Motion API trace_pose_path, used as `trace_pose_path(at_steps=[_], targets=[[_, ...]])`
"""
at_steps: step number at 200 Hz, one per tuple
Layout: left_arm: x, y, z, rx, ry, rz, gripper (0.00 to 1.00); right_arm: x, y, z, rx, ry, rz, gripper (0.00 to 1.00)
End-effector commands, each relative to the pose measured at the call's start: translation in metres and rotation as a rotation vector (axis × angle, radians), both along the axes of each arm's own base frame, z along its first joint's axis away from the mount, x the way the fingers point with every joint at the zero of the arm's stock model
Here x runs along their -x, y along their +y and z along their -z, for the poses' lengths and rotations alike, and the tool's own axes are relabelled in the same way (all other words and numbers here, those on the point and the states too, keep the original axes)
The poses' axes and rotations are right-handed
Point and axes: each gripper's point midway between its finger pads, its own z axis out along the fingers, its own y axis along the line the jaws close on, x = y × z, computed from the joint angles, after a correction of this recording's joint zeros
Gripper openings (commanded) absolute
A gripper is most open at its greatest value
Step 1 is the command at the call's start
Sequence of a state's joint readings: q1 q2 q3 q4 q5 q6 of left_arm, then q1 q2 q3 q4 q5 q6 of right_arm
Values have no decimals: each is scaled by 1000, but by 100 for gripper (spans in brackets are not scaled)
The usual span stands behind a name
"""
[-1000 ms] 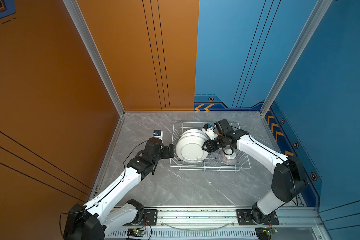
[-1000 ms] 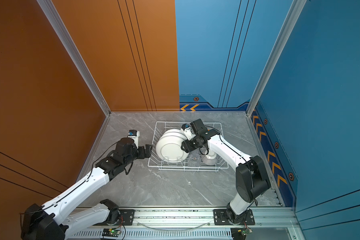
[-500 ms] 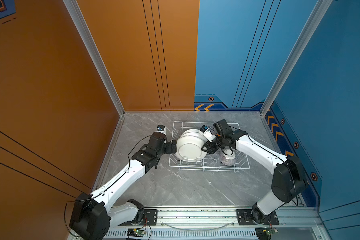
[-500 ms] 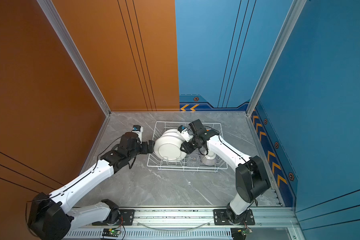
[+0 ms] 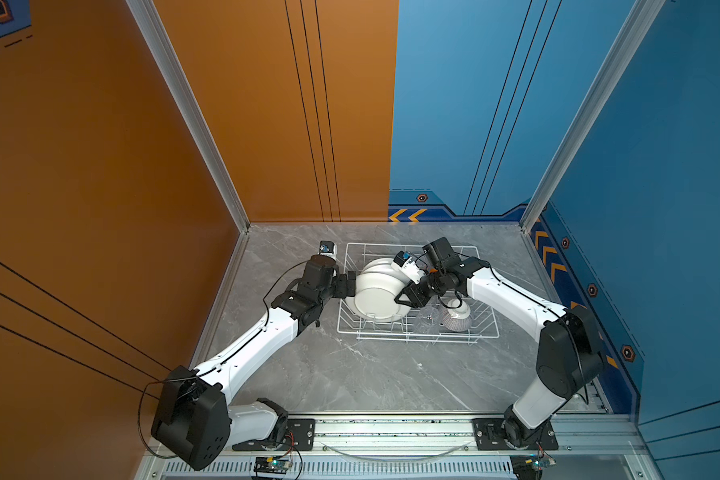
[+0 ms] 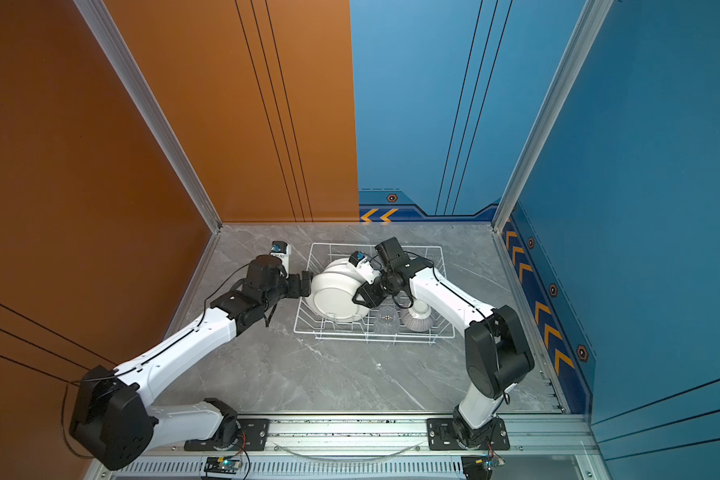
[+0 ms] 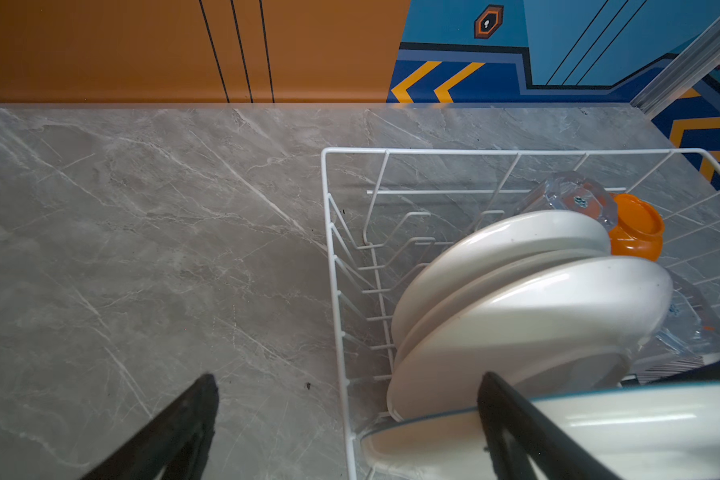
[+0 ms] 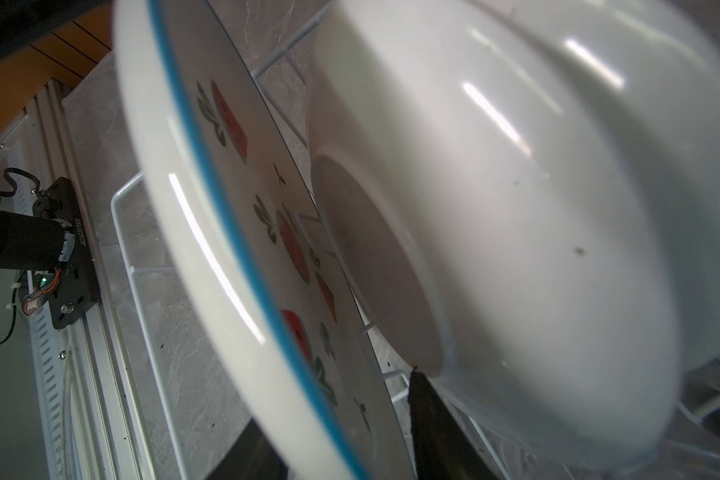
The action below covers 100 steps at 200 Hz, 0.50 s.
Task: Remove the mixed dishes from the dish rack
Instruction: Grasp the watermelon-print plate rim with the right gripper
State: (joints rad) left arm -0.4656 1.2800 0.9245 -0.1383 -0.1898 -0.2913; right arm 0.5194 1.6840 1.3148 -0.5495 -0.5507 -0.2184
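The white wire dish rack (image 5: 412, 338) (image 6: 375, 338) (image 7: 329, 249) (image 8: 121, 232) sits mid-table. At its left end several white-backed plates stand on edge. The nearest is the blue-rimmed watermelon plate (image 5: 375, 297) (image 6: 333, 297) (image 7: 641, 419) (image 8: 233, 208), and my right gripper (image 5: 404, 299) (image 6: 360, 297) (image 8: 341, 415) is part open on its right rim. My left gripper (image 5: 350, 284) (image 6: 306, 284) (image 7: 346, 378) is wide open at the plate's left rim, astride the rack's wall. Three more plates (image 5: 381, 268) (image 7: 516, 241) lean behind. A clear tumbler (image 5: 428, 318) (image 6: 385, 320), a striped bowl (image 5: 456, 318) (image 6: 417, 318) and an orange bowl (image 7: 636, 228) also sit in the rack.
The rack rests on a grey marble tabletop (image 5: 350, 374). An orange wall (image 5: 100, 208) stands on the left and blue walls (image 5: 641, 208) at the back and right. A metal rail (image 5: 391, 428) carrying both arm bases runs along the front edge. Another tumbler (image 7: 570, 195) lies beside the orange bowl.
My left arm has moved a little at the rack's left wall, still open. The right gripper has closed in on the front plate's rim, and the plate has tipped slightly.
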Motion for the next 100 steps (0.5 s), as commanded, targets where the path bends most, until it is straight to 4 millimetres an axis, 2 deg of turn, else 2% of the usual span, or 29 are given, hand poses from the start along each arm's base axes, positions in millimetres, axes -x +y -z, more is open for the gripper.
trace_pose_path(at_steps=[1,22,46,100], targets=[[-5,0,-6,-4,-11,10,98,9,25,-8,-82,18,-67,46],[-5,1,-6,-6,-13,4,98,6,28,-13,-106,4,-61,43],[-6,3,-6,-9,-12,1,98,6,31,-17,-127,-3,-67,31],[-7,7,-7,-8,-14,-10,98,6,30,-25,-152,-10,-70,22]])
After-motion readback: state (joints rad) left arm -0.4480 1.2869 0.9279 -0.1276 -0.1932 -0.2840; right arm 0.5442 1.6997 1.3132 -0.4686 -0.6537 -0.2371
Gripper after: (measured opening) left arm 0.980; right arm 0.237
